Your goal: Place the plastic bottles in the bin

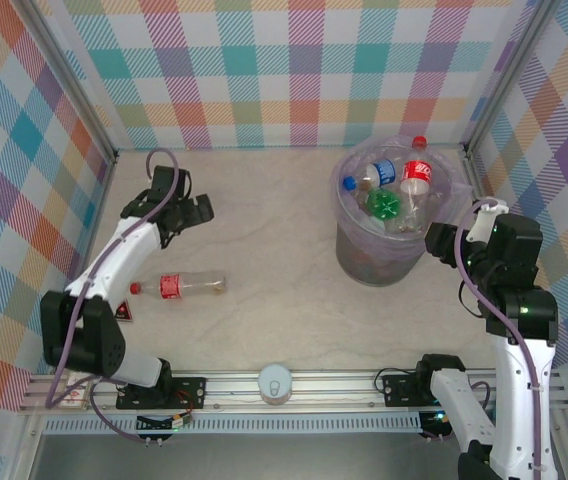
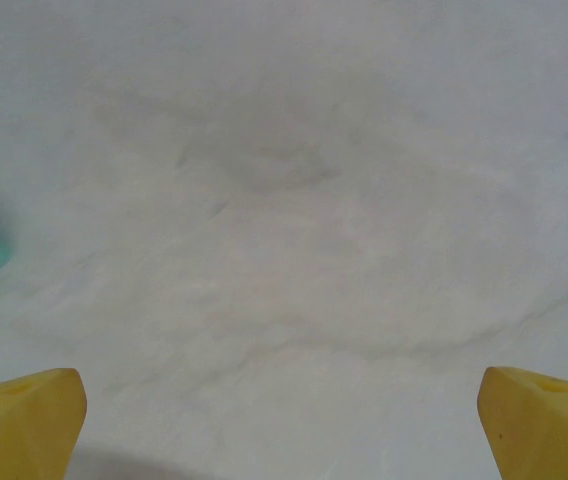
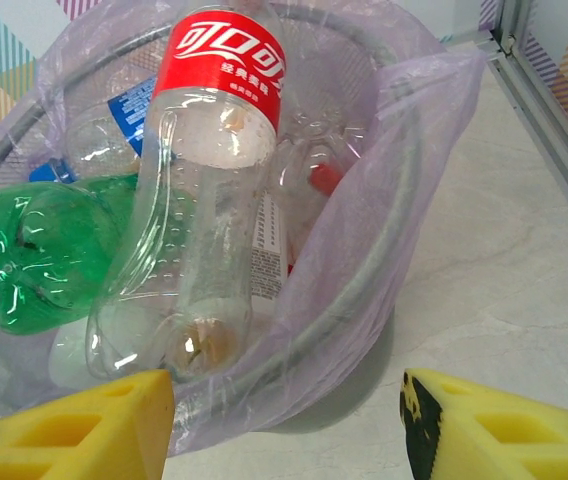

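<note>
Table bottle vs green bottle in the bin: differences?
The table bottle is clear with a red label and cap; the green bottle is tinted green. The table bottle lies flat on the table; the green bottle sits in the bin among others. Both are plastic.

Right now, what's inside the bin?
The bin holds a red-labelled clear bottle on top, a green bottle beside it and a blue-labelled bottle. Whatever lies beneath them, and the bin's bottom, is covered.
</note>
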You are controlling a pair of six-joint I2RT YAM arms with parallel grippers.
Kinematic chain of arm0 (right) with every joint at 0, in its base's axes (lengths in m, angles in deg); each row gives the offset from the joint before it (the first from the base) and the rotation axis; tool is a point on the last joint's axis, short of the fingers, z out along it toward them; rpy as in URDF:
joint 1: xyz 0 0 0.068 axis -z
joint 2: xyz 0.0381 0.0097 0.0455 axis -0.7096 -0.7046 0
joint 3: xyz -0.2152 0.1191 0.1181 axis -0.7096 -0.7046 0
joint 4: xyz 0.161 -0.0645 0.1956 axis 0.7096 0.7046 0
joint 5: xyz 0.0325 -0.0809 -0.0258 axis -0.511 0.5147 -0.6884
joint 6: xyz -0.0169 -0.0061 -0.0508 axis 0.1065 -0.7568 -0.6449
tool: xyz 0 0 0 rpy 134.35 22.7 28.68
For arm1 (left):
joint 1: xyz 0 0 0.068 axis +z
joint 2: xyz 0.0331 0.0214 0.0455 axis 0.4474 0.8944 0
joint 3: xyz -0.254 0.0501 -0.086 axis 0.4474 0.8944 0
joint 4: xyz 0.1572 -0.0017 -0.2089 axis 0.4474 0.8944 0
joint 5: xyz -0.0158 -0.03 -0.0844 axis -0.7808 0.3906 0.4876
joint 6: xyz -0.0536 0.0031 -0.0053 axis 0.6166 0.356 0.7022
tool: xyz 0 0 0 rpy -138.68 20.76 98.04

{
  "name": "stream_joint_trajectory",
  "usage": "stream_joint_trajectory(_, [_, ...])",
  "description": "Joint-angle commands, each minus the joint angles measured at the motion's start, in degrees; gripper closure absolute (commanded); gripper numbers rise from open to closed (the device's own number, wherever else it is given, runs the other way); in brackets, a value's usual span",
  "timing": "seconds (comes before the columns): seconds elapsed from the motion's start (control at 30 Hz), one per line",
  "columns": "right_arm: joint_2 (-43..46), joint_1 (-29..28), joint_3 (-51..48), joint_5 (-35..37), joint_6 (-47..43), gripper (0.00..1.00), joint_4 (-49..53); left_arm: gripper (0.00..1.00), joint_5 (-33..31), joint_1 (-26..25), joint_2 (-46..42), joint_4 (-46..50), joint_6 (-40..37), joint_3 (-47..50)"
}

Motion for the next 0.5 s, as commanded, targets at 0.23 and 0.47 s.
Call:
stream_joint_trajectory(0.23, [-4.2,0.3,2.7,-6.2,0.0,0.38,-5.7,0.0,-8.0,-8.8,-24.6,21.9,15.3,15.1])
stream_joint_trajectory(0.47, [-5.4,0.4,2.0,-8.6,0.7,0.38,-7.4,0.0,-11.1,-8.6,-31.4,8.7,29.2,28.5])
